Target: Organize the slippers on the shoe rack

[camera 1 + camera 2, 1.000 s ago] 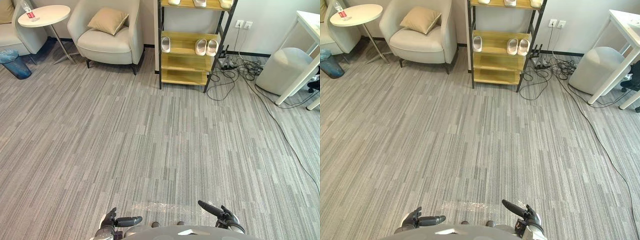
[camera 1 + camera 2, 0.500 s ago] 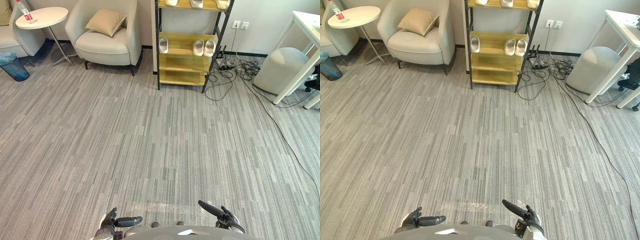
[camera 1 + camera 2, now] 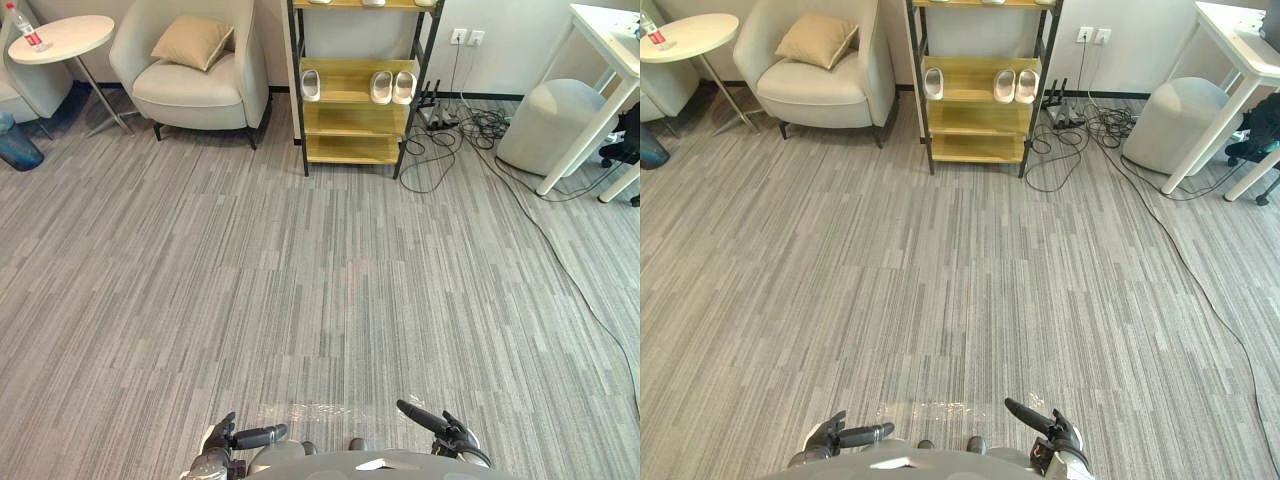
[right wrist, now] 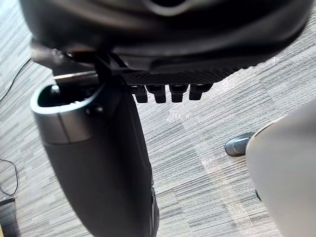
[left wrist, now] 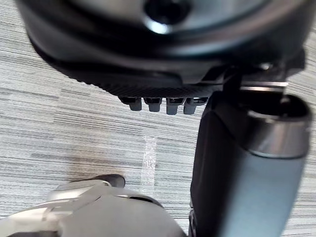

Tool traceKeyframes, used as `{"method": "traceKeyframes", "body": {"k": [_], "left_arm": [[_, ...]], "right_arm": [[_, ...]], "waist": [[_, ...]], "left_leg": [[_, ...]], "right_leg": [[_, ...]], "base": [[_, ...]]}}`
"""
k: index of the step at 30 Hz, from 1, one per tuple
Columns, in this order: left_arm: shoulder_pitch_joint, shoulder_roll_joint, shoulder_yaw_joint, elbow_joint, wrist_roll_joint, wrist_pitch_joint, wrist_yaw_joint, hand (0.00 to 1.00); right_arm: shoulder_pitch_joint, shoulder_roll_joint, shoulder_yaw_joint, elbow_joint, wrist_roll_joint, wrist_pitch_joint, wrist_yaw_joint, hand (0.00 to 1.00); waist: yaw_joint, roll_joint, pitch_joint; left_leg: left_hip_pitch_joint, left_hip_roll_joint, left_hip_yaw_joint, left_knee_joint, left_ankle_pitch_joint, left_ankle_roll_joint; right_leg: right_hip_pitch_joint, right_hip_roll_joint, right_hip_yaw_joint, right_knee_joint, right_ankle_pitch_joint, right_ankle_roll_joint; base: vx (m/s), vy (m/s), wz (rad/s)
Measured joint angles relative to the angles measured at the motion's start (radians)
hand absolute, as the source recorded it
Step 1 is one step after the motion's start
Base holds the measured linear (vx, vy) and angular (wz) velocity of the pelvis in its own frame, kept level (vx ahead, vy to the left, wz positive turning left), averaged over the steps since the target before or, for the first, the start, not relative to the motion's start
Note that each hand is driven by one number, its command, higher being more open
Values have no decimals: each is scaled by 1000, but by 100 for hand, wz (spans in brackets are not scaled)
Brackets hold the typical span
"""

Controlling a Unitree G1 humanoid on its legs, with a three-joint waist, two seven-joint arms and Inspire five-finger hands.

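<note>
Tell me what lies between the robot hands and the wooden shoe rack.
Nothing: bare grey striped carpet runs from the left robot hand and right robot hand to the black-framed wooden shoe rack holding white slippers, in the left eye view.

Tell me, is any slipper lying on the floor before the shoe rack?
No, the visible slippers all rest on shelves of the shoe rack.

Camera panned right; shoe rack (image 3: pixel 350 118) shows leftward.
</note>
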Motion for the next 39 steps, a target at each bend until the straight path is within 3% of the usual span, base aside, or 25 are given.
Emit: {"method": "traceKeyframes", "body": {"k": [3, 5, 9, 10, 11, 12, 13, 15, 16, 17, 18, 19, 20, 23, 25, 27, 28, 29, 30, 31, 32, 34, 36, 38, 39], "left_arm": [[2, -23, 29, -31, -23, -11, 1, 100], [1, -23, 30, -45, -32, -26, 1, 100], [-9, -19, 28, -51, -32, -29, -10, 100], [-13, -17, 25, -50, -32, -29, -7, 100], [-12, -23, 11, -46, -34, -30, 3, 100], [-15, -22, 9, -36, -43, -32, 3, 100], [-30, -6, 10, -32, -55, -33, 1, 100], [-48, 14, 8, -31, -55, -27, 4, 100], [-48, 16, 7, -31, -56, -24, 5, 100], [-48, 19, 6, -22, -55, -17, 6, 100], [-46, 22, -3, -19, -55, -13, 7, 100], [-46, 26, -13, -18, -53, -12, 8, 100], [-53, 31, -39, -13, -51, -8, 10, 100], [-58, 17, -51, -12, -49, -1, 20, 100], [-72, -18, -51, -10, -50, -1, 18, 100], [-76, -43, -51, -10, -50, -1, 17, 100], [-79, -50, -53, -10, -42, -2, 13, 100], [-80, -49, -53, -9, -41, -2, 11, 100], [-79, -48, -53, -9, -39, -2, 8, 100], [-75, -39, -51, -2, -37, -2, 4, 100], [-80, -56, -29, 23, -32, -1, 10, 100], [-79, -74, -26, 23, -29, -1, 12, 100], [-78, -83, 7, 21, -18, -1, 2, 100], [-71, -94, 73, -18, -21, -2, -2, 100], [-69, -96, 86, -30, -22, -3, -2, 100]], "right_arm": [[18, -8, 0, -30, 24, 0, -5, 100], [21, -11, 1, -30, 23, 0, -9, 100], [19, -13, 1, -24, 23, 3, -12, 100], [19, -13, 1, -23, 23, 3, -13, 100], [17, -21, 14, -20, 23, 3, -13, 100], [14, -27, 24, -12, 22, 2, -14, 100], [-2, -17, 38, -2, 22, 5, -10, 100], [-9, 6, 39, -4, 21, 5, -9, 100], [-8, 8, 39, -3, 21, 5, -9, 100], [-6, 10, 38, -3, 18, 5, -8, 100], [-7, 9, 39, -4, 11, 4, -7, 100], [-7, 8, 39, -6, 2, 3, -4, 100], [-8, 5, 39, -19, -17, 2, 1, 100], [-9, -5, 38, -56, -17, 1, 3, 100], [-17, -9, 40, -89, -17, -6, 2, 100], [-21, -7, 41, -96, -17, -7, 2, 100], [-31, -6, 40, -96, -17, -7, 2, 100], [-33, -6, 40, -95, -17, -7, 2, 100], [-36, -4, 44, -91, -17, -8, 2, 100], [-35, 2, 47, -77, -15, -5, 2, 100], [-48, -12, 41, -66, -25, -8, 4, 100], [-52, -14, 25, -67, -23, -7, 5, 100], [-46, -14, 18, -70, -24, -5, 4, 100], [-21, -18, 28, -86, -24, -4, -2, 100], [-14, -18, 29, -89, -24, -4, -2, 100]], "waist": [[8, 25, 12], [14, 25, 13], [19, 16, 22], [20, 12, 24], [23, 27, 20], [26, 28, 21], [27, 8, 24], [29, -30, 15], [33, -35, 13], [45, -43, 9], [44, -47, 6], [42, -47, 6], [38, -46, 7], [9, -25, 20], [-8, -3, 37], [-12, -6, 37], [-22, -3, 38], [-25, -3, 38], [-29, -9, 37], [-30, -25, 37], [-24, 9, 33], [-29, 29, 32], [-36, 43, 30], [-27, 50, 42], [-24, 52, 44]], "left_leg": [[-88, 90, 38, 234, -48, 27], [-153, 118, 36, 224, -55, 26], [-204, 57, 27, -17, -22, -4], [-204, 18, 9, -138, 31, -8], [-198, -5, -28, -309, 120, -17], [-198, -8, -40, -309, 208, 8], [-205, -27, -31, -274, 206, 58], [-218, -45, -15, -206, 130, 86], [-208, -47, -8, -194, 113, 95], [-164, -54, 9, -185, 75, 111], [-107, -64, 17, -203, 53, 122], [-75, -72, 14, -214, 40, 127], [-3, -84, 8, -244, 13, 135], [121, -94, -14, -313, 4, 136], [242, -82, -38, -381, 4, 136], [286, -70, -60, -405, 3, 133], [305, -47, -88, -423, -11, 109], [311, -42, -96, -427, -16, 100], [319, -34, -112, -442, -29, 78], [351, -34, -141, -454, -58, 40], [364, 16, -151, -445, -65, 36], [361, 40, -159, -403, -64, 35], [305, 76, -188, -236, -64, 31], [78, 164, -203, 277, -6, -41], [38, 181, -195, 357, -7, -41]], "right_leg": [[37, 6, 30, 27, -36, -19], [52, -17, 56, 44, -68, -16], [75, -94, 86, 43, -109, 23], [85, -123, 89, 42, -127, 41], [92, -135, 104, 37, -153, 67], [98, -136, 115, 36, -165, 79], [103, -159, 122, 48, -166, 80], [68, -186, 126, 146, -167, 83], [56, -189, 131, 190, -168, 84], [14, -196, 146, 336, -159, 104], [-53, -204, 157, 530, -131, 197], [-91, -201, 158, 636, -117, 257], [-194, -194, 143, 885, -113, 302], [-321, -206, 30, 1074, -161, 210], [-420, -208, -77, 946, -207, 132], [-465, -200, -97, 803, -204, 132], [-491, -184, -96, 652, -176, 132], [-494, -180, -93, 604, -159, 134], [-493, -168, -76, 488, -103, 133], [-480, -162, -57, 427, 74, 118], [-481, -134, -77, 482, 9, 91], [-471, -122, -106, 510, -47, 73], [-417, -104, -143, 492, -87, 60], [-280, -61, -193, 404, -116, 39], [-247, -51, -200, 387, -121, 35]], "base": [[152, -10, -32], [183, 46, -33], [286, 155, -26], [485, 301, -28], [504, 319, -36], [427, 273, -43], [436, 259, -24], [428, 226, -9], [452, 205, -23], [587, 262, -33], [600, 267, -28], [589, 239, -12], [452, 132, 0], [395, 66, 15], [410, -24, 30], [385, -133, 49], [392, -182, 63], [375, -240, 62], [385, -298, 55], [457, -385, 47], [400, -343, 34], [384, -287, 20], [478, -313, 45], [432, -292, 57], [376, -227, 33]]}}
